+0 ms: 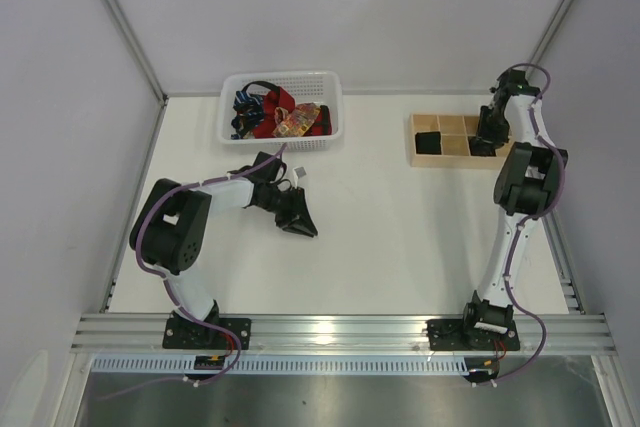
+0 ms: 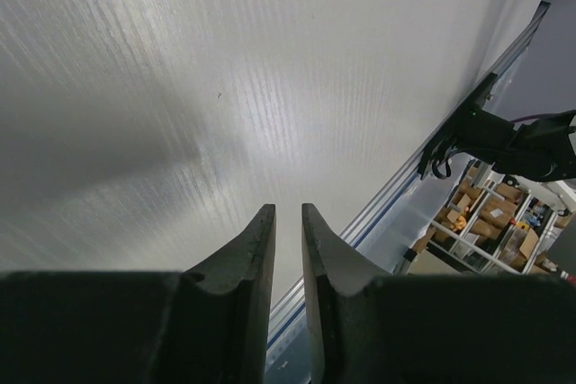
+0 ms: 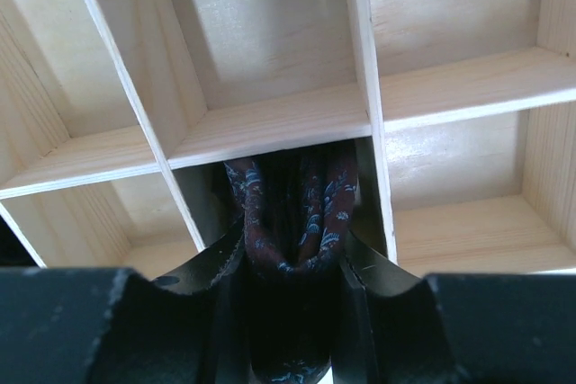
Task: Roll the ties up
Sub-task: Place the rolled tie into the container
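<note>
Several ties (image 1: 283, 117), red, blue and orange-patterned, lie heaped in the white mesh basket (image 1: 283, 77). My right gripper (image 3: 291, 238) is shut on a rolled dark maroon tie with a blue pattern (image 3: 256, 218) and holds it down inside a compartment of the wooden tray (image 3: 270, 123). In the top view the right gripper (image 1: 490, 139) is over the tray's right part (image 1: 440, 159). A black square fills a left compartment. My left gripper (image 2: 287, 209) has its jaws nearly together with nothing between them, low over the bare table (image 1: 300, 225).
The basket stands at the back left and the tray at the back right. Grey walls enclose the table on three sides. An aluminium rail (image 1: 340, 332) runs along the near edge by the arm bases.
</note>
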